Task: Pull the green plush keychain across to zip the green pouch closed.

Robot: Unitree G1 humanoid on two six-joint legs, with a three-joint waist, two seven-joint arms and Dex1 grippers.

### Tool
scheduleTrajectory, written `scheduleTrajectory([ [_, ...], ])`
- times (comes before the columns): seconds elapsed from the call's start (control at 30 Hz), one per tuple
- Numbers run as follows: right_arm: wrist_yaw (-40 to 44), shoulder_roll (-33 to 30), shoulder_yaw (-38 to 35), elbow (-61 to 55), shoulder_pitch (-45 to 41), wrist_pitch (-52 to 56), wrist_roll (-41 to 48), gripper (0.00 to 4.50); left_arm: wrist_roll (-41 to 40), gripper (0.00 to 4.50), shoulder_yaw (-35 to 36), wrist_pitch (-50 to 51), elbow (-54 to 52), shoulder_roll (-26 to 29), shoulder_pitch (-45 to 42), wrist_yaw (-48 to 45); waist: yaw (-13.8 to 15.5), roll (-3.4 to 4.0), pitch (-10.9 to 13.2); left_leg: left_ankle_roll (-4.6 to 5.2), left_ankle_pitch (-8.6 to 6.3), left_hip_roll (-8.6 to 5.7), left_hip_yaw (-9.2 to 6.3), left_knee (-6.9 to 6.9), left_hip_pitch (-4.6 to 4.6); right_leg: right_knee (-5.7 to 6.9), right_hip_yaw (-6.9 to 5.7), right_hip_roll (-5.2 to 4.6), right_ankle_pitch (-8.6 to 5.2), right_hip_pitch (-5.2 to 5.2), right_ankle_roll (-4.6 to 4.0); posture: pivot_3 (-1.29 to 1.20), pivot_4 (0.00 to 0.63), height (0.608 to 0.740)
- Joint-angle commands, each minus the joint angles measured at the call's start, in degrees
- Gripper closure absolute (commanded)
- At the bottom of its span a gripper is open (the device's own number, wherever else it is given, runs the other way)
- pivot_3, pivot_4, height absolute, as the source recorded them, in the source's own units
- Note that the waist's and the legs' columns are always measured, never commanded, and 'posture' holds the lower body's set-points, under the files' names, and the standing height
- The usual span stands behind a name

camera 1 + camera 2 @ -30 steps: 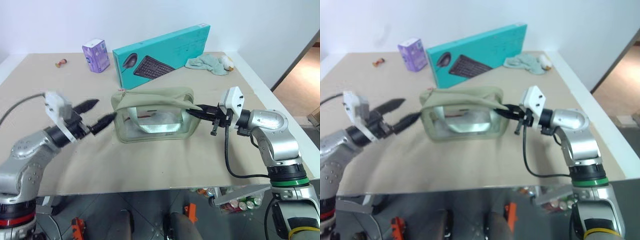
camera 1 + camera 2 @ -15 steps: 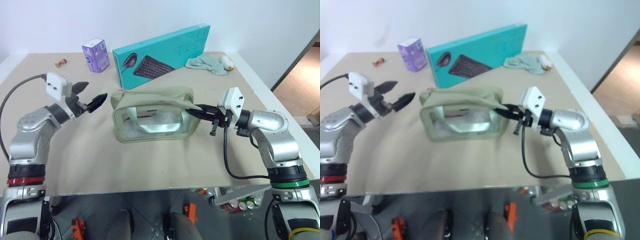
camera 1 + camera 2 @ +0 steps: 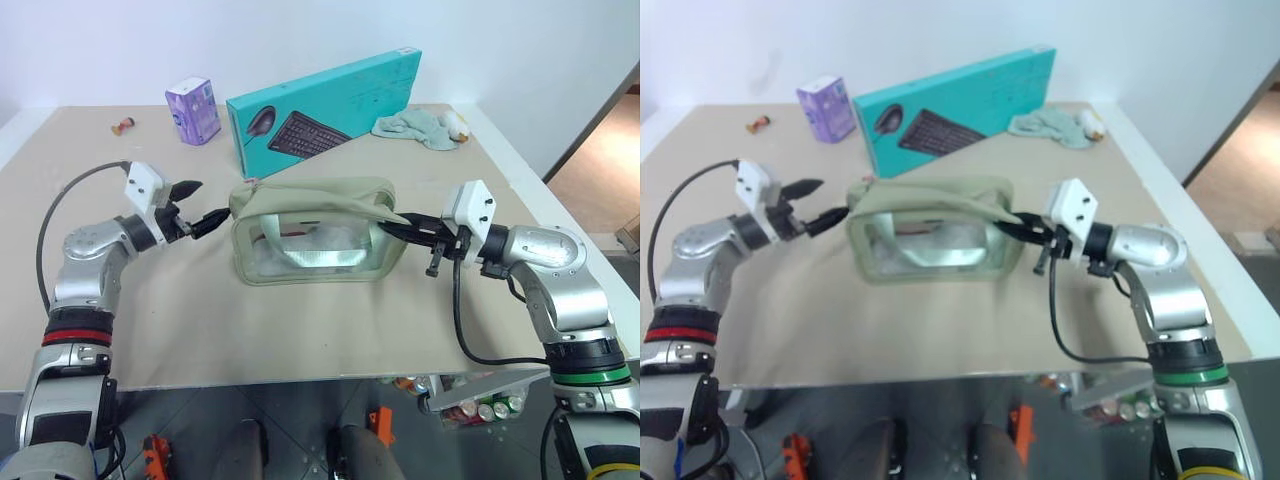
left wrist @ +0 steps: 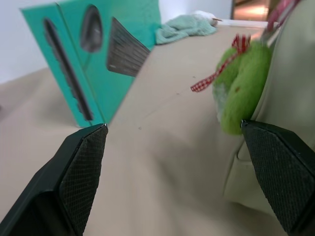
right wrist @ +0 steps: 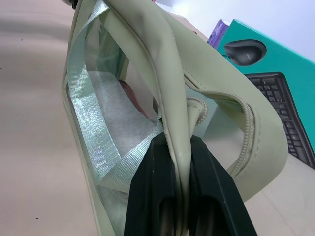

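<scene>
Left gripper: the left gripper (image 3: 195, 206) is held with its fingers spread wide and nothing between them, just off the pouch's left end.
Keychain: the green plush keychain (image 4: 239, 87) is seen in the left wrist view hanging against the pouch's fabric at that left end, a little beyond the spread fingertips and toward one side of the gap; it is not yet enclosed.
Nearer arm: the left arm is judged much the nearer to the keychain; the right is at the opposite end.
Right gripper: the right gripper (image 5: 181, 156) is pinched tight on a fold of the pouch's fabric at its right end, so the bag is anchored.
Pouch: the green pouch (image 3: 310, 238) stands on the table (image 3: 300, 320) between the two grippers, its long axis running left to right.
Pull direction: the zip line is judged to run along the top, so the keychain would be drawn toward the right gripper.
Contents: through the clear window, something pale and a reddish patch are seen; they cannot be identified.
Zipper: its top edge gapes at the right end, so it is judged not yet closed.
</scene>
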Motion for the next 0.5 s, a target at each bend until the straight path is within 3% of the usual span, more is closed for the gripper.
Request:
scheduleTrajectory([
  [0.03, 0.22, -1.12, -2.26, -2.64, 0.26, -0.91, 0.96, 4.47, 1.18, 0.00, 1.36, -4.04, 3.85, 0.29, -4.71, 0.26, -0.01, 0.00, 0.00, 0.00, 0.00, 0.00, 0.00, 0.02, 0.00, 0.01, 0.00, 0.00, 0.00, 0.00, 0.00, 0.00, 0.150, 0.740],
  [0.3, -0.20, -1.09, -2.39, -3.50, 0.74, -0.71, 1.05, 4.47, 2.06, 0.00, -0.67, -6.38, 8.07, -1.19, -7.52, -5.78, -0.02, 0.00, 0.00, 0.00, 0.00, 0.00, 0.03, 0.02, 0.00, 0.01, 0.02, 0.00, 0.01, 0.00, 0.02, 0.00, 0.150, 0.740],
  [0.5, -0.64, -1.27, -2.38, -3.82, 0.82, -0.50, 0.78, 4.47, 1.62, 0.00, -3.58, -2.32, 5.32, -1.94, -6.79, -13.66, 0.00, 0.00, -0.01, 0.00, 0.00, 0.00, 0.02, 0.03, 0.00, 0.02, 0.02, 0.00, 0.01, 0.00, 0.02, 0.00, 0.150, 0.740],
])
